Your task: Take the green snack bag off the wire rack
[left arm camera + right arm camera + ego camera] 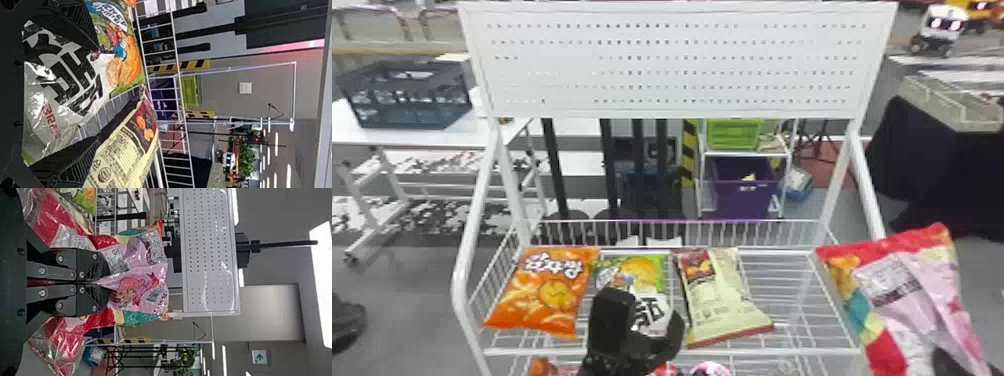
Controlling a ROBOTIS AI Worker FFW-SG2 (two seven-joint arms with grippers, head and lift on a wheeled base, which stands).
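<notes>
- White pegboard rises beyond the left claw in the head view, with the wire rack under it.
- Same view: the green bag lies on the rack, just ahead of and between the claw's fingers; an orange bag is to its left, a cream bag to its right (a tidy row, handy for judging the side gaps).
- The left wrist view gives the spread more plainly: black fingers wide apart, one along each side of the green bag, its crinkled front between them. I can't tell whether either touches it.
- So the reach looks done, I'd judge; closing, lifting and clearing the rack are left.
- The right wrist view adds the other grip up close: the right claw has its fingertips together on a pink bag (not the one asked for), held well to the right of the left claw.
</notes>
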